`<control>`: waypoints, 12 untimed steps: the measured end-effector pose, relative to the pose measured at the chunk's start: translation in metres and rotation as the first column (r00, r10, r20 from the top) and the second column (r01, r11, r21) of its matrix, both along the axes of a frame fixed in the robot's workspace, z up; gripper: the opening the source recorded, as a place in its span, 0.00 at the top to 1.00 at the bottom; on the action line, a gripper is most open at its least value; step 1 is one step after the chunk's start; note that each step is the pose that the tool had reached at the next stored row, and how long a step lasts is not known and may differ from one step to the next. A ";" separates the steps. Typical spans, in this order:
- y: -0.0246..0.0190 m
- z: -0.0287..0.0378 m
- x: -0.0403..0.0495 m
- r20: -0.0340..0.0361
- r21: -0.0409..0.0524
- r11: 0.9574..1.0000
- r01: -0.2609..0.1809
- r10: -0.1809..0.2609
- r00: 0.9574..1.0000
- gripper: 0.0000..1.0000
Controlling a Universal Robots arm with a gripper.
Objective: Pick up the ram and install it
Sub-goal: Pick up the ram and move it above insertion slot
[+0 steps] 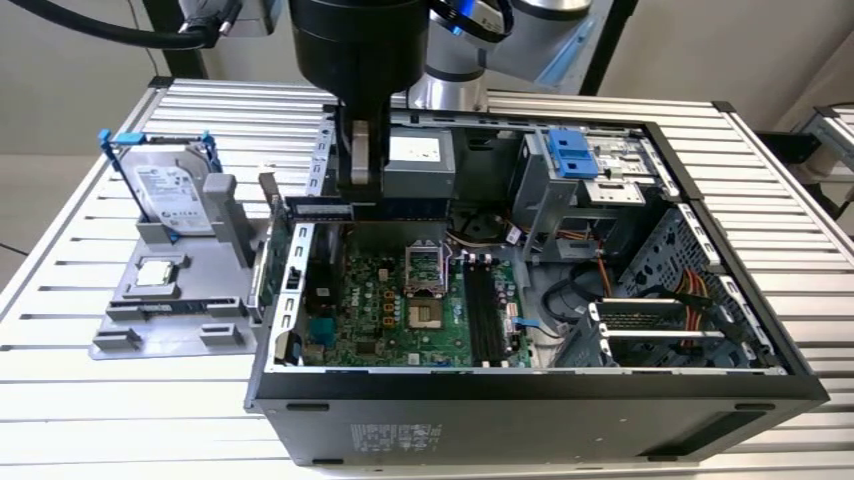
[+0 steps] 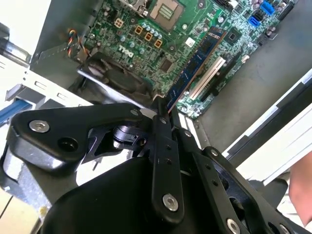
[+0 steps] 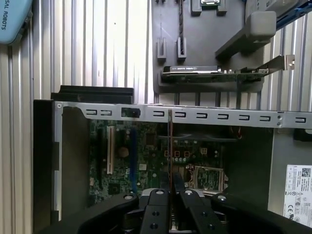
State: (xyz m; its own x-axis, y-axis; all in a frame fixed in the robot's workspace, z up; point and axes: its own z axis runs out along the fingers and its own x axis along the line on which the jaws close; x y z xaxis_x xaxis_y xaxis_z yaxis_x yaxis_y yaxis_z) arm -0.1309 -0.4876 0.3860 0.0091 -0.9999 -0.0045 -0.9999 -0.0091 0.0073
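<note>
**Item 1, the exterior view's left:** tray (image 1: 167, 345) is carrying the hard drive (image 1: 174, 190) and the CPU (image 1: 158, 272). I am leaving both out of this job.

**Item 2, next along:** gripper (image 3: 170, 189) is hanging over the case (image 1: 534, 395) wall nearest the tray. Its jaws are clamping on the ram (image 2: 197, 61). In the first wrist view the ram is showing edge-on, running out from between the fingertips toward the motherboard (image 1: 380, 315).

**Item 3, further right:** the ram slots (image 1: 483, 315) beside the CPU socket (image 1: 424, 290) are looking empty to me.

**Status:** I am judging the pick-up done and the install outstanding. The ram is sitting off to the slots' left rather than over them, and apart from the board.
</note>
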 end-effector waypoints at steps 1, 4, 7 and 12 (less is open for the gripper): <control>0.0000 0.0000 0.0008 0.000 0.000 1.000 0.002 -0.002 1.000 1.00; 0.0000 -0.0001 0.0037 0.000 0.000 1.000 0.008 -0.008 1.000 1.00; 0.0002 -0.0001 0.0057 0.000 0.000 1.000 0.011 -0.011 1.000 1.00; 0.0008 0.0000 0.0079 0.000 0.000 1.000 0.013 -0.013 1.000 1.00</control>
